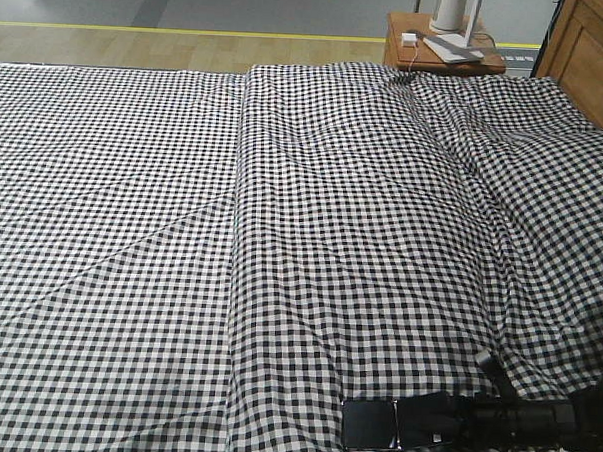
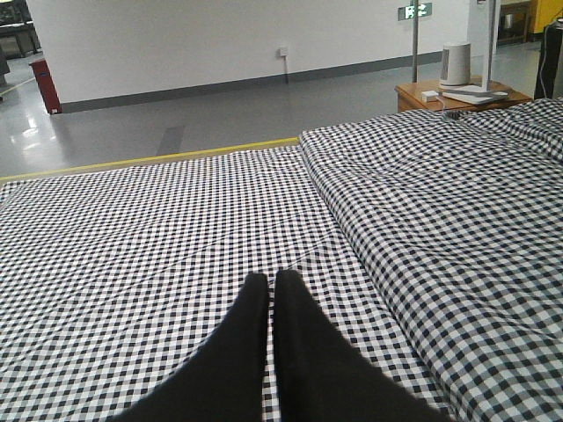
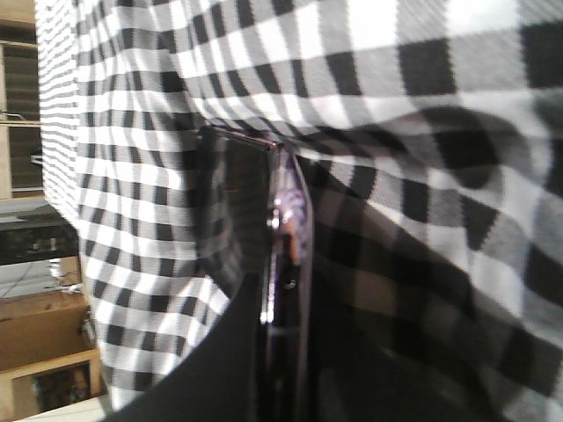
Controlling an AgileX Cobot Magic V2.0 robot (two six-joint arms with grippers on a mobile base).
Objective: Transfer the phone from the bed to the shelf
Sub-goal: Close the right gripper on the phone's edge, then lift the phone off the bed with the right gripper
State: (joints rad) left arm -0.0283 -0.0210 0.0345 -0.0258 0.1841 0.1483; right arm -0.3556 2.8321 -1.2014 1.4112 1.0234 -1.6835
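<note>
Black fingers (image 3: 211, 369) of the right gripper (image 3: 283, 303) pinch the phone (image 3: 280, 237), seen edge-on in the right wrist view. One finger lies on each broad face, and the pinkish-silver rim runs straight out from between them. Beyond the fingertips, the glossy slab juts out over the black-and-white checked cloth of the bed (image 3: 422, 105).

From the front camera the right gripper (image 1: 418, 421) reaches in low from the right, closed on one end of the phone (image 1: 371, 424). The rest of the phone sticks out to the left of the tips, flat and face up against the bed (image 1: 181, 231) near its front edge. I cannot tell whether it rests on the cloth or is just clear of it. A long raised fold (image 1: 240, 213) in the cloth runs away from the gripper toward the far side.

The left gripper (image 2: 270, 286) has its two dark fingers (image 2: 246, 343) pressed together with only a thin slit between them and nothing held. It hangs over the bed (image 2: 132, 229). Well ahead of it and to its right stands an orange-brown bedside table (image 2: 457, 95) with a white cylinder (image 2: 455, 63) on top.
</note>
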